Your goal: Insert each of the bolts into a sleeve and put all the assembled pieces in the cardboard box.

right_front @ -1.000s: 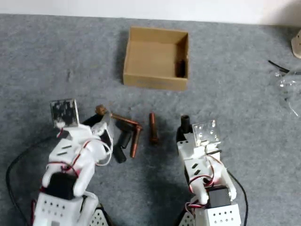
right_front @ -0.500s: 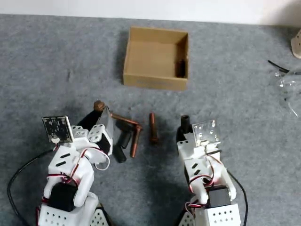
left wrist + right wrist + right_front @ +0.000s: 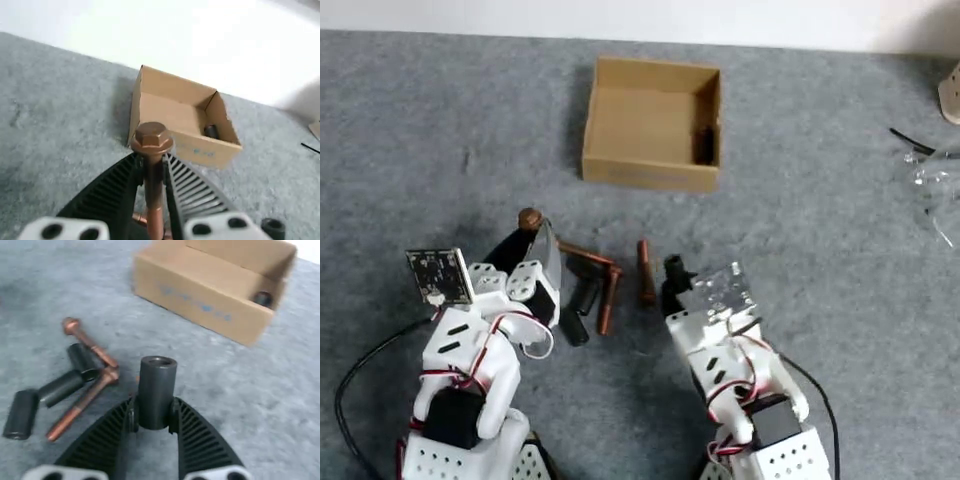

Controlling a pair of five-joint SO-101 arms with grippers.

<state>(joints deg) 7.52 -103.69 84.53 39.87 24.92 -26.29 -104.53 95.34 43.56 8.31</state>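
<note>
My left gripper [image 3: 536, 238] is shut on a copper bolt [image 3: 530, 219] held upright, its hex head [image 3: 152, 138] above the fingers. My right gripper [image 3: 672, 287] is shut on a black sleeve [image 3: 155, 389], open end up, near the table's middle. Between the arms lie three loose copper bolts [image 3: 645, 270] [image 3: 608, 300] [image 3: 588, 254] and black sleeves [image 3: 585, 295] [image 3: 573, 328]. The cardboard box [image 3: 650, 176] stands at the back with one dark piece [image 3: 703, 146] in its right corner. The right wrist view has the loose bolts [image 3: 87, 342] and sleeves [image 3: 62, 386] beside the held sleeve.
Grey carpet covers the table. Clear plastic bits and a black wire [image 3: 924, 165] lie at the far right, with a tan object [image 3: 951, 92] at the right edge. Open carpet lies left of the box and between the box and the loose parts.
My right arm has swung left toward the loose parts with the sleeve in it. My left arm lifted the bolt slightly early on, then kept still.
</note>
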